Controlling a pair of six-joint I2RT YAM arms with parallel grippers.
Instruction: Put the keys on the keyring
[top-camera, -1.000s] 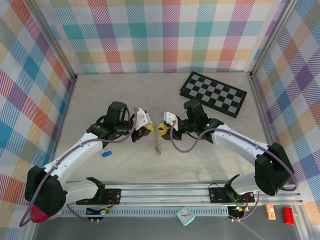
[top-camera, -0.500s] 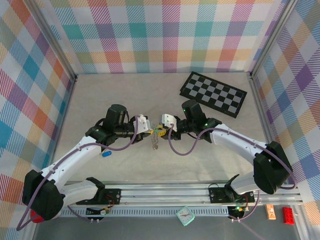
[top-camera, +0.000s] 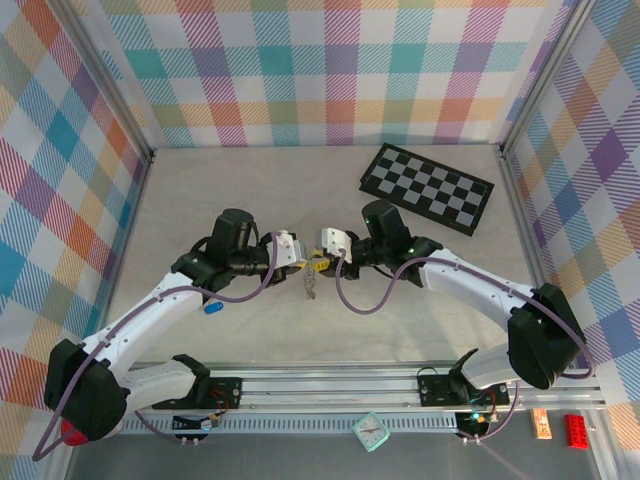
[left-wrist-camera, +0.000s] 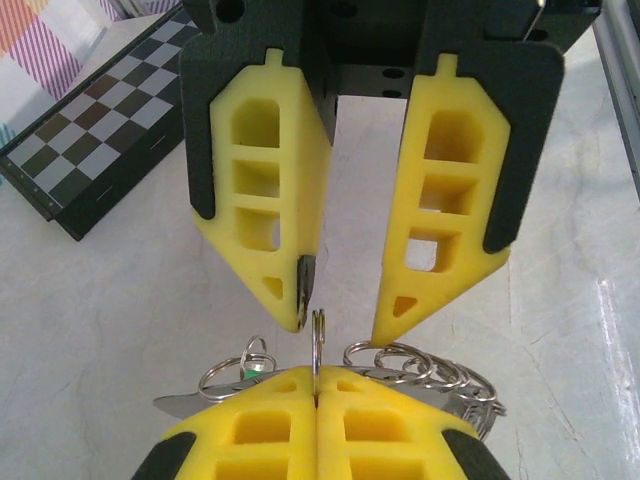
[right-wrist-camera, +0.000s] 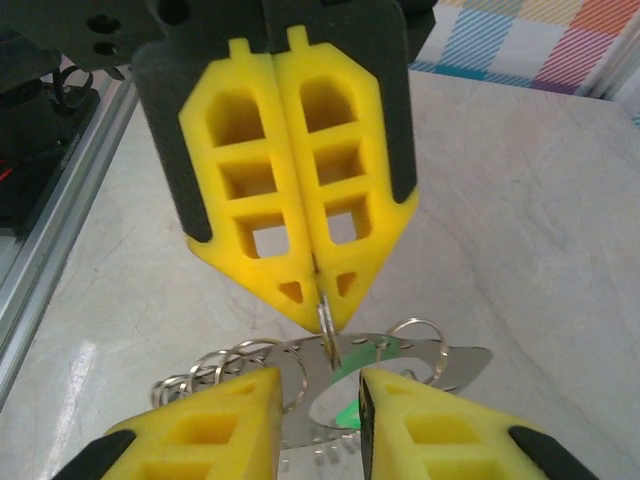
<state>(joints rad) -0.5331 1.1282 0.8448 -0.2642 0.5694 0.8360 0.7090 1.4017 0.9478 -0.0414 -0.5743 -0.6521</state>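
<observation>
Your left gripper (left-wrist-camera: 316, 392): jaws clenched on the keyring (left-wrist-camera: 318, 345) edge. Your right gripper (left-wrist-camera: 340, 322) faces it, jaws released.

The lower part of the keyring (left-wrist-camera: 318, 345) is hidden between the pads of the left gripper (left-wrist-camera: 316, 385), itself cut off at the bottom edge. A green key (left-wrist-camera: 255, 369) is mostly covered. From above, the keys (top-camera: 311, 285) are too small to tell apart.
</observation>
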